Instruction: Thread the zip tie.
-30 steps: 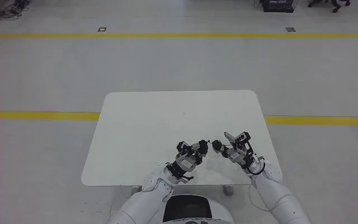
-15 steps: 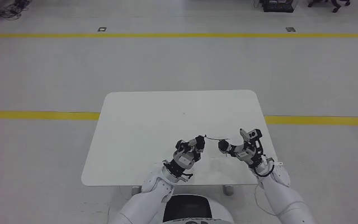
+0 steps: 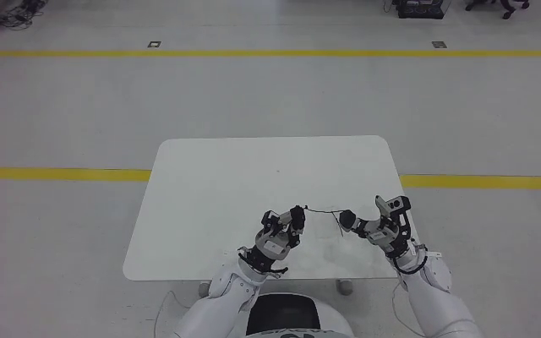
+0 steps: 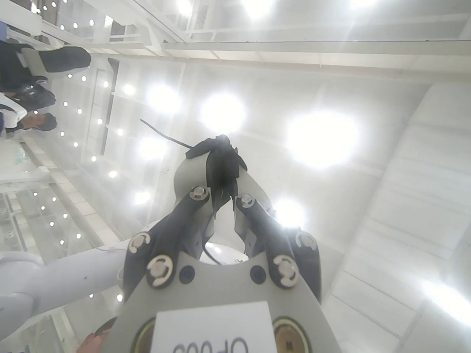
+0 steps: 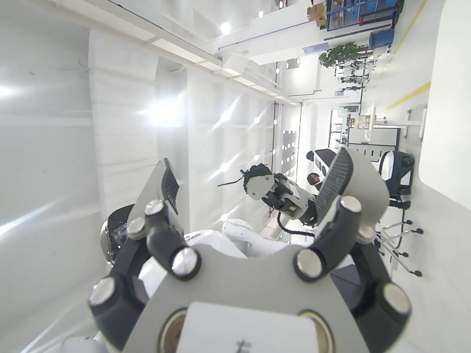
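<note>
The zip tie (image 3: 322, 209) is held above the tabletop's (image 3: 254, 169) near right part, as a thin dark strand. In the left wrist view the strand (image 4: 165, 135) is seen sticking out sideways from a dark bunch at the fingertips. The tie's head is hidden there, and whether any loop is formed cannot be made out. The left pincer (image 4: 220, 157) is closed tight on that bunch. From above, the left pincer (image 3: 296, 217) is placed well in from the tabletop's near edge, and the strand's free tip is lost against the right pincer (image 3: 347, 221), so contact cannot be judged. In the right wrist view the right pincer (image 5: 254, 161) is spread wide with nothing gripped. The left pincer (image 5: 259, 181) and its strand (image 5: 230, 183) are seen beyond it.
</note>
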